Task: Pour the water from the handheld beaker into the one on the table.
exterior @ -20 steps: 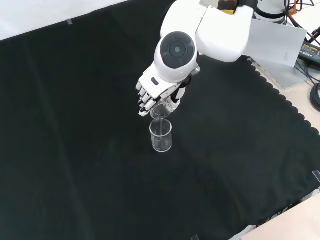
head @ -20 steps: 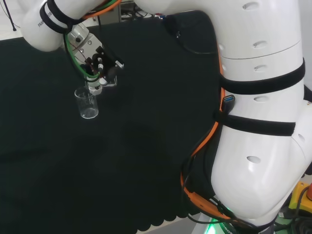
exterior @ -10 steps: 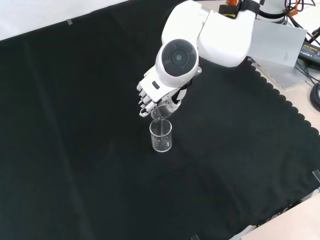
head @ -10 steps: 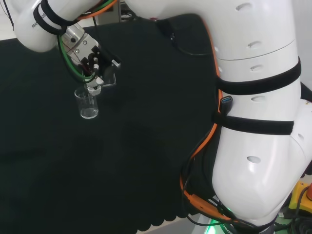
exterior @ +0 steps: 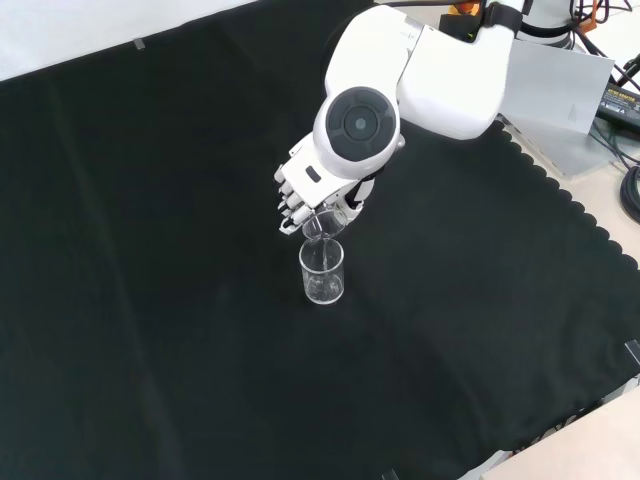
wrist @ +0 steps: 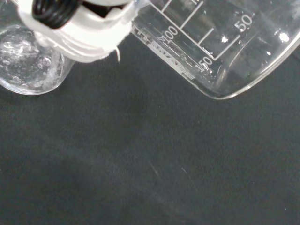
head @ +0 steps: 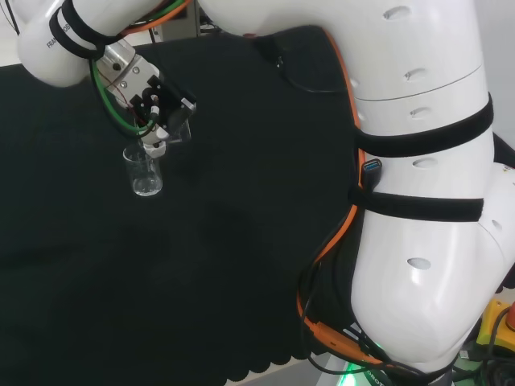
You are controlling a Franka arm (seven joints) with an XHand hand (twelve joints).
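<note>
Black cloth (exterior: 150, 250), two clear beakers. One table beaker (exterior: 322, 271) upright at mid-cloth, bubbled water inside. One handheld beaker (exterior: 322, 223) tilted, lip just above it, clamped in curled fingers of hand (exterior: 305, 192).

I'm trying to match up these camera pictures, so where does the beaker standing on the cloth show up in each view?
Head view: standing beaker at upper left, just below the hand.
Front view: standing beaker near the centre, directly below the hand.
Wrist view: standing beaker seen from above, bubbly water inside.
Shared landmark: the tilted handheld beaker right above it.
</note>
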